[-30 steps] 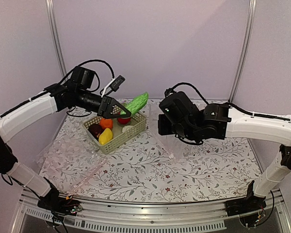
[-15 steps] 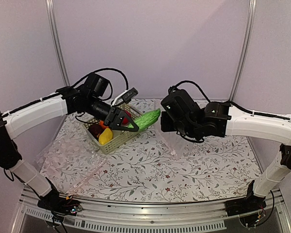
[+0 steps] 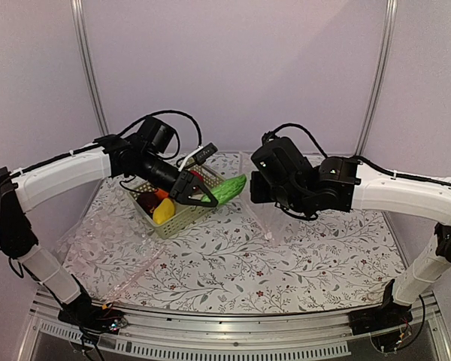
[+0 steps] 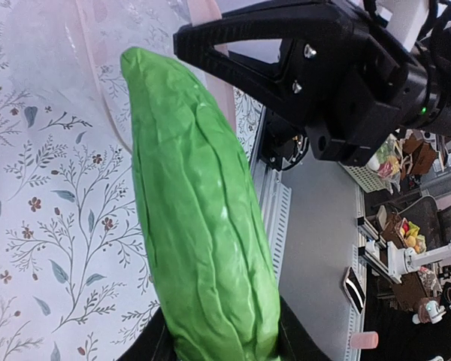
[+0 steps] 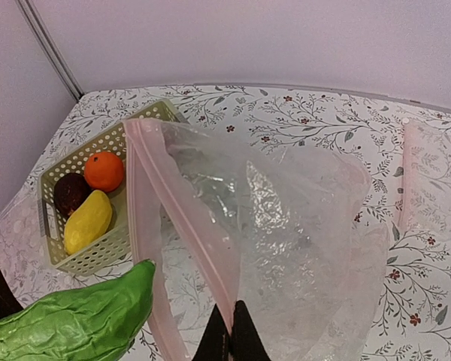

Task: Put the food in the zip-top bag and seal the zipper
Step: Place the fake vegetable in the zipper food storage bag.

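My left gripper (image 3: 201, 189) is closed around the thick end of the green vegetable (image 4: 199, 226). I hold it that way so the narrow tip leads and can enter the zip-top bag (image 5: 286, 218) first. The vegetable hangs above the table (image 5: 323, 113), just right of the basket (image 5: 146, 113), with its tip near the mouth of the bag but not yet inside.

The right gripper (image 5: 227, 332) has its fingers pressed together on the zipper (image 5: 180, 226), as far as I can judge, because the pinch sits at the very edge of the right wrist view. It lifts the pink strip so that the mouth stands open toward the left, where the vegetable comes from. The rest of the bag hangs down to the table.

The orange (image 5: 104, 171), the dark maroon piece (image 5: 70, 192) and the yellow piece (image 5: 88, 220) lie in the basket, so most of the filling is not yet done. I think the tip could catch on the near lip of the bag.
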